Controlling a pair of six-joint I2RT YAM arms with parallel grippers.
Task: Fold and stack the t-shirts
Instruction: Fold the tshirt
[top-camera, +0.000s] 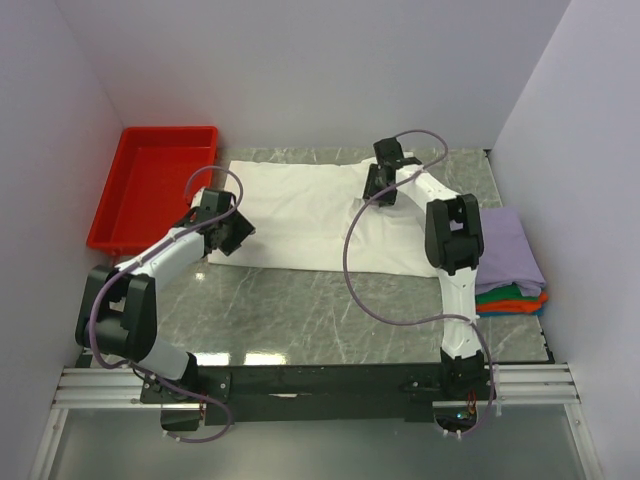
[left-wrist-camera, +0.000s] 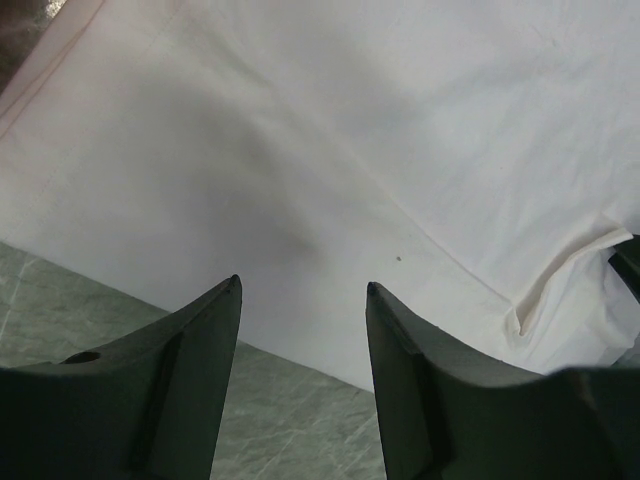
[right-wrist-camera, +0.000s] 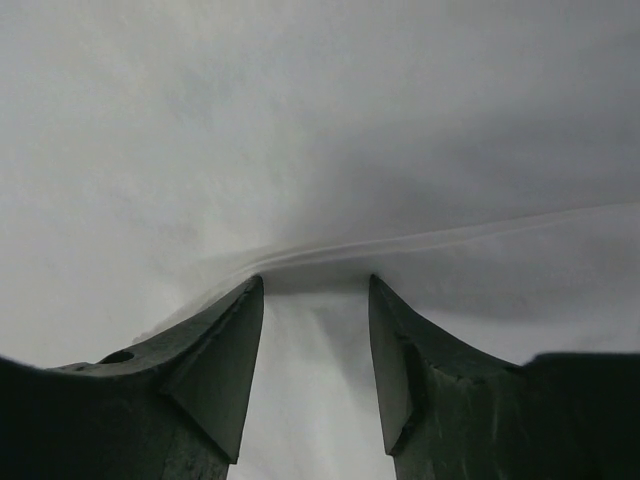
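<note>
Top external view: the white t-shirt (top-camera: 300, 215) lies spread flat across the far half of the counter (top-camera: 320, 310), its far edge close to the back wall. The red tray (top-camera: 150, 190) sits just beside its far left corner. At the right, a folded stack (top-camera: 508, 248) rests on the counter with a lavender shirt on top and green, orange and teal edges showing beneath. The right arm hides the gap between stack and white shirt, so contact cannot be told. The left pincer (top-camera: 235, 232) is at the shirt's near left corner and the right pincer (top-camera: 380, 190) is over the far right part of the shirt. A broad band of bare counter lies between the shirt's near edge and the arm bases. Left wrist view: this view alone shows the left pincer spread, its fingers (left-wrist-camera: 200, 340) apart and holding nothing. The shirt's near hem runs diagonally between the fingers just behind the tips, with white cloth beneath the tips and a raised crease at the right. Right wrist view: the right pincer is spread wide, and the cloth fills the view. A thin ridge of cloth crosses at the fingertips (right-wrist-camera: 245, 300), which meet it without closing on it.
</note>
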